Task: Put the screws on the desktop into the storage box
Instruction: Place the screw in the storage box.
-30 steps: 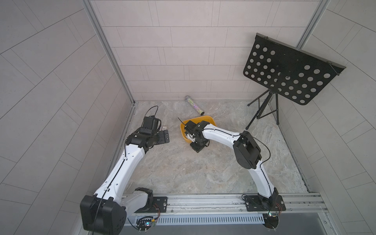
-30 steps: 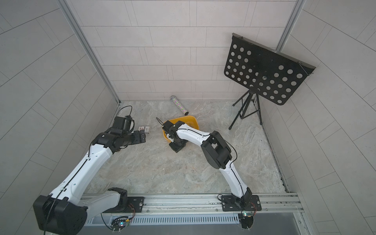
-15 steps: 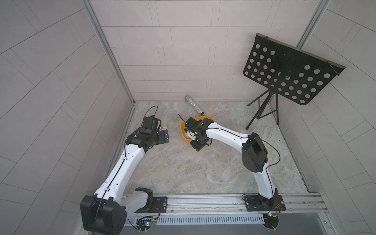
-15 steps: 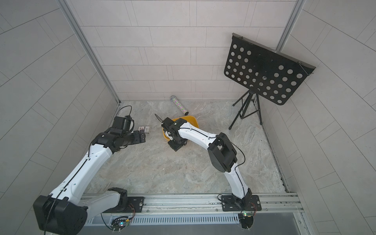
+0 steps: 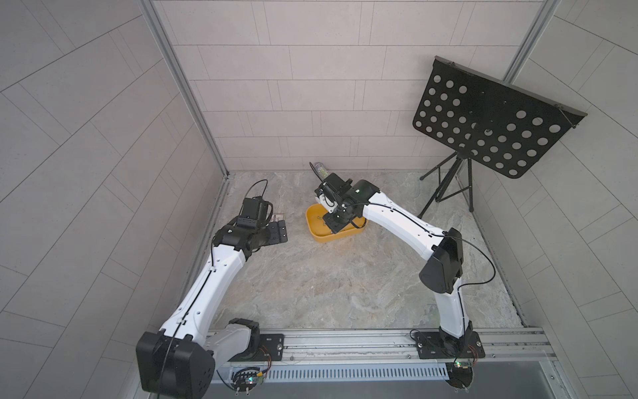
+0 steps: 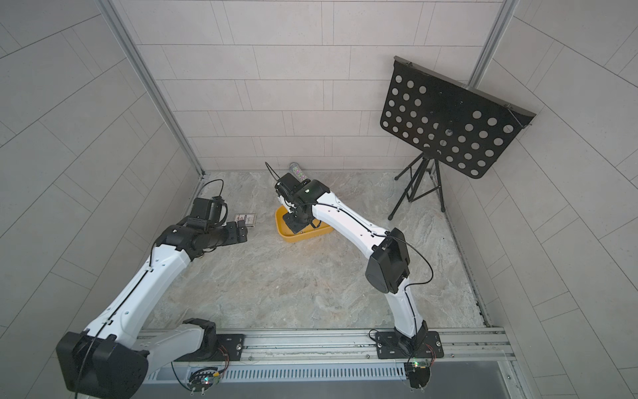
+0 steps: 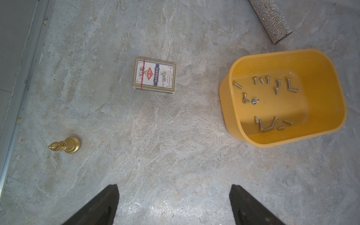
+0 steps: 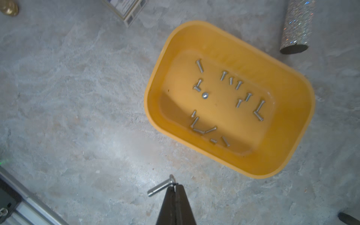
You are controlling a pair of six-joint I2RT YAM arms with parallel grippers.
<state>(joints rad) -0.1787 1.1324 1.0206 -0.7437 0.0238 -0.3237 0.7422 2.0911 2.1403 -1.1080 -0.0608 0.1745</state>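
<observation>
The yellow storage box [image 5: 322, 238] [image 6: 293, 238] stands on the marble desktop [image 5: 345, 283], with several silver screws [image 7: 272, 85] [image 8: 229, 93] lying inside it. My right gripper [image 8: 175, 186] is shut, pinching one screw [image 8: 160, 188] by its head end; that screw hangs clear of the desktop just outside the box wall [image 8: 155, 109]. In both top views the right gripper [image 5: 336, 222] [image 6: 295, 224] overlaps the box. To the left of the box my left gripper [image 7: 173, 204] [image 5: 279, 233] [image 6: 241, 229] is open with nothing between its fingers.
A printed card box [image 7: 154, 74] [image 5: 278, 217] lies left of the storage box, near the left gripper. A small brass piece [image 7: 65, 145] sits by the left wall. A glittery cylinder [image 8: 296, 27] [image 5: 319, 171] lies behind the box. A black music stand [image 5: 490, 127] occupies the back right corner.
My right gripper, still shut, has moved from the front-left of the storage box to a spot overlapping it in the top views. The left arm has stayed put.
</observation>
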